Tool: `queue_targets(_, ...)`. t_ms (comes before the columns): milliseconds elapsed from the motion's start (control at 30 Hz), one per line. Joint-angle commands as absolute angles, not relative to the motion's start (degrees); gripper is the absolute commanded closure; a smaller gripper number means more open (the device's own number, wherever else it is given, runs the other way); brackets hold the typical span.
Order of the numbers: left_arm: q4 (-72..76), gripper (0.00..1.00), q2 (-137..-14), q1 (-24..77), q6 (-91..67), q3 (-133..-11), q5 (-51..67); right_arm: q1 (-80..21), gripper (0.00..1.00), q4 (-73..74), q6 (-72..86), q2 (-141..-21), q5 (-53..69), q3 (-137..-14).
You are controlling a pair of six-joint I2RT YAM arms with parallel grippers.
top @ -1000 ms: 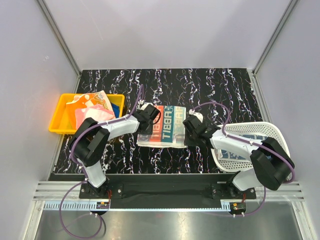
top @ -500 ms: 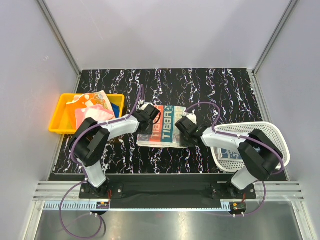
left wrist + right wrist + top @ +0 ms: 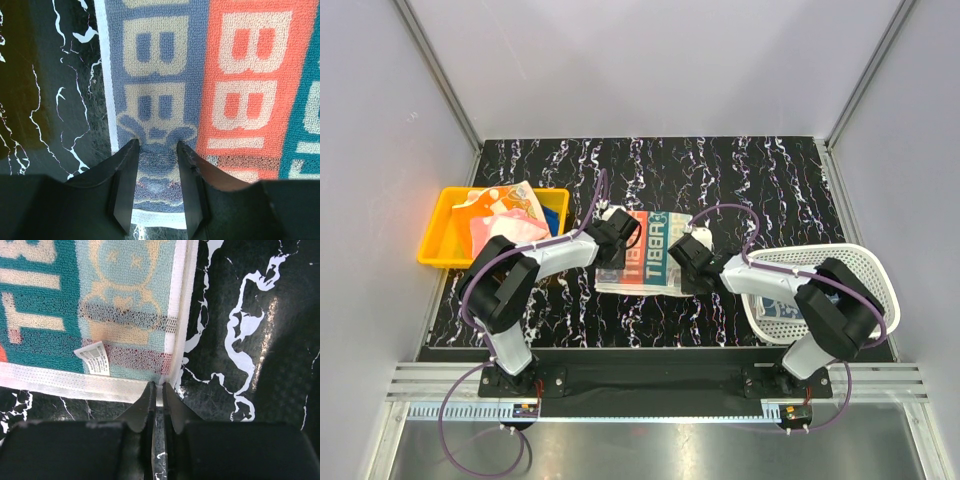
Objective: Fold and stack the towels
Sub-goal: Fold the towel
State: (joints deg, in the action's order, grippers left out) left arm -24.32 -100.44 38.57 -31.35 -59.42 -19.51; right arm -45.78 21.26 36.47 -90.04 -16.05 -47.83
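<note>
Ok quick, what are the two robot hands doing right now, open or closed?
Left gripper: open, fingers resting on the printed towel.
Right gripper: shut, pinching that towel's corner.

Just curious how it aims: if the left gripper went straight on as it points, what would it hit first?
The printed towel; the left gripper hangs open right at its edge, perhaps touching it.
</note>
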Motion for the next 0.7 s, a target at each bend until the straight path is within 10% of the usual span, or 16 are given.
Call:
queue_targets(0, -23.29, 0.59, -99.05, 38.32, -31.2, -58.8, -19.16, -46.58, 0.94, 24.78, 36.48, -87.28, -19.25, -49.48)
queue_targets(667, -23.81, 0.6, -93.09, 42.62, -35.85, -51.16, -18.54, -47.37, 0.91, 22.32, 38.32, -82.02, -12.4, -40.17)
